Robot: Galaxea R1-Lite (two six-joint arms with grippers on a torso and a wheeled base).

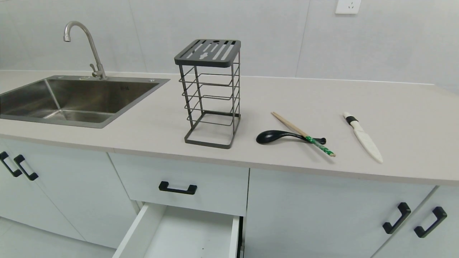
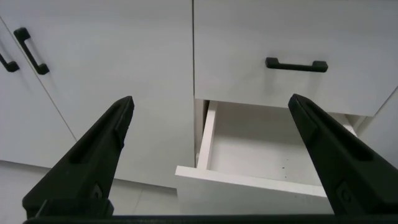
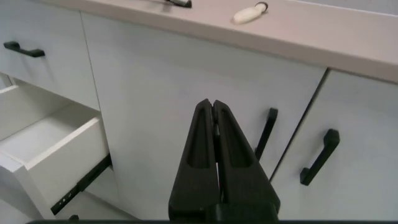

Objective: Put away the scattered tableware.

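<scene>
The job has not really begun. All the tableware lies on the counter (image 1: 322, 96), near its front edge. The black spoon (image 1: 283, 136) lies just to the right of the wire rack (image 1: 209, 93), and the chopsticks (image 1: 303, 134) lie across its handle, touching it. The white knife (image 1: 362, 137) lies apart from them, closer to the right end. None of them is in the rack or in the open drawer (image 1: 186, 233) under the counter yet, so all three are left to do. The left gripper (image 2: 211, 162) hangs low in front of the drawer with its jaws wide apart, holding nothing. The right gripper (image 3: 213, 106) hangs low by the cupboard doors (image 3: 292, 155) with its jaws pressed together, holding nothing. A steel sink (image 1: 71, 100) with a tap (image 1: 84, 46) sits at the counter's left end. The wall behind is pale tile with a socket (image 1: 348, 6).
</scene>
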